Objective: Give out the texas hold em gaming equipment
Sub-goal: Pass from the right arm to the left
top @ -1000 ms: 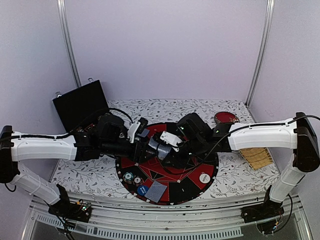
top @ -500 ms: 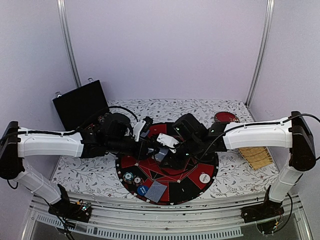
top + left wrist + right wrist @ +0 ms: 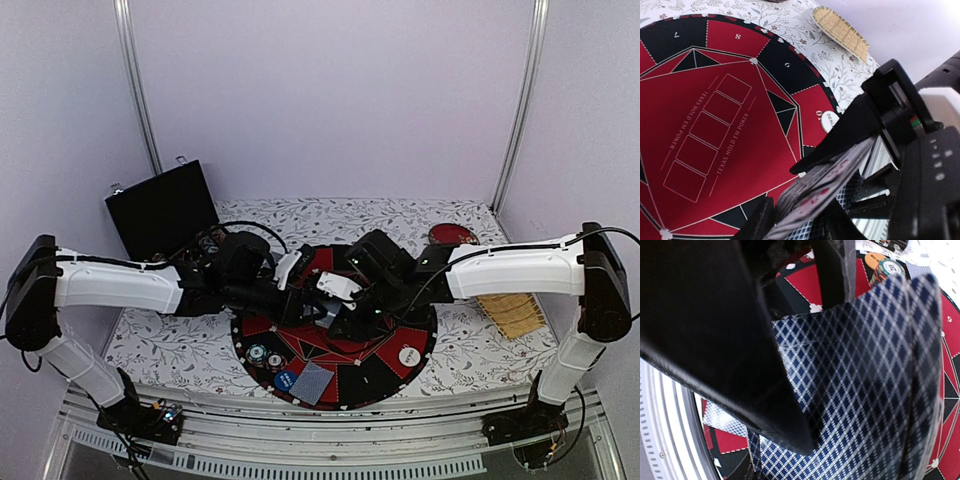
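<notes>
Both grippers meet over the round red and black poker mat [image 3: 400,335]. My right gripper [image 3: 338,305] is shut on a deck of playing cards [image 3: 865,390], whose blue diamond backs fill the right wrist view beside its dark finger [image 3: 730,340]. My left gripper [image 3: 300,290] comes in from the left. In the left wrist view my left gripper [image 3: 797,225] is shut on the cards [image 3: 820,195], which show white faces with red pips, tilted and blurred. On the mat's near left lie striped chips [image 3: 258,353], a blue button [image 3: 285,380] and a face-down card [image 3: 312,382]. A white dealer button [image 3: 409,355] lies at the near right.
A black open case [image 3: 162,208] stands at the back left. A dark red plate [image 3: 452,236] lies at the back right and a straw-coloured mat [image 3: 515,315] at the right edge. A chip stack [image 3: 887,270] and an orange button [image 3: 872,260] show past the deck.
My left gripper has moved right to the deck and its fingers have narrowed onto the cards. The right gripper has kept its hold and shifted slightly left.
</notes>
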Tool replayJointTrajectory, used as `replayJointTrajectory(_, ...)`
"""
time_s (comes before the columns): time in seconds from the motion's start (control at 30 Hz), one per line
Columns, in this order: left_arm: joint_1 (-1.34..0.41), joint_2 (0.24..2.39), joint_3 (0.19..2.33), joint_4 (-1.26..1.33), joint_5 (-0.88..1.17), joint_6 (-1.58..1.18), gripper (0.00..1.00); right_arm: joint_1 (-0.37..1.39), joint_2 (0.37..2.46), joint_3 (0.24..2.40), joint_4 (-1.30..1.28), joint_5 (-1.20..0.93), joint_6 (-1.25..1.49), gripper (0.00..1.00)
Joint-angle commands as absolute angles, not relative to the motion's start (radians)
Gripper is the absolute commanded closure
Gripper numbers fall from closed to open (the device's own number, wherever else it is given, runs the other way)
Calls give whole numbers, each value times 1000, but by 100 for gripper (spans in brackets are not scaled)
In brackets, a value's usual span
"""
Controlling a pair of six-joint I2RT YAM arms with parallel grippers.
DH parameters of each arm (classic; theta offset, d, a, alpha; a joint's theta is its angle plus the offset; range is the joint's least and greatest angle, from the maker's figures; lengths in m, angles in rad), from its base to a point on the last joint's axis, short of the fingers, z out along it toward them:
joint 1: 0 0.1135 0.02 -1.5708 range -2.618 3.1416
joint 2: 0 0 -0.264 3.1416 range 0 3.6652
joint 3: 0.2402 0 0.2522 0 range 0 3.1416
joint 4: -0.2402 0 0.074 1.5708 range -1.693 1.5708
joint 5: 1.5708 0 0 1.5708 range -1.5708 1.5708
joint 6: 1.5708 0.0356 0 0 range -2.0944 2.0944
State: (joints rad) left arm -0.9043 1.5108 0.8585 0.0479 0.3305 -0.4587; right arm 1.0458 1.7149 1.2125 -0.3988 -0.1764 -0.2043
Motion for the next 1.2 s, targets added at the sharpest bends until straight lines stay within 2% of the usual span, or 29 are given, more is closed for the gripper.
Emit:
replayJointTrajectory(0.0, -885, 1543, 857, 103, 464, -503, 65, 1082, 1684, 1251, -295, -123, -291, 56)
replayJointTrajectory(0.17, -863, 1533, 807, 268, 575, -582, 60, 1103, 1671, 1238, -229, -94, -359, 57)
replayJointTrajectory(0.4, -839, 1482, 728, 434, 638, -672, 66, 1104, 1614, 1170, -105, -132, -450, 56)
replayJointTrajectory(0.5, -839, 1484, 736, 428, 653, -672, 82, 1103, 1631, 1195, -112, -129, -467, 56)
replayJointTrajectory(0.57, -839, 1488, 735, 427, 662, -674, 100, 1104, 1634, 1197, -99, -128, -472, 56)
replayJointTrajectory(0.63, -839, 1489, 731, 434, 669, -676, 100, 1104, 1637, 1198, -90, -120, -475, 54)
replayJointTrajectory(0.7, -839, 1483, 727, 437, 672, -679, 100, 1104, 1637, 1196, -86, -94, -476, 50)
replayJointTrajectory(0.73, -838, 1476, 722, 439, 670, -681, 100, 1104, 1635, 1191, -81, -78, -476, 44)
replayJointTrajectory(0.87, -832, 1450, 697, 435, 635, -687, 100, 1104, 1619, 1139, -48, -2, -505, 0)
replayJointTrajectory(1.17, -807, 1422, 663, 457, 627, -759, 100, 1176, 1584, 1042, 21, 225, -645, 1)
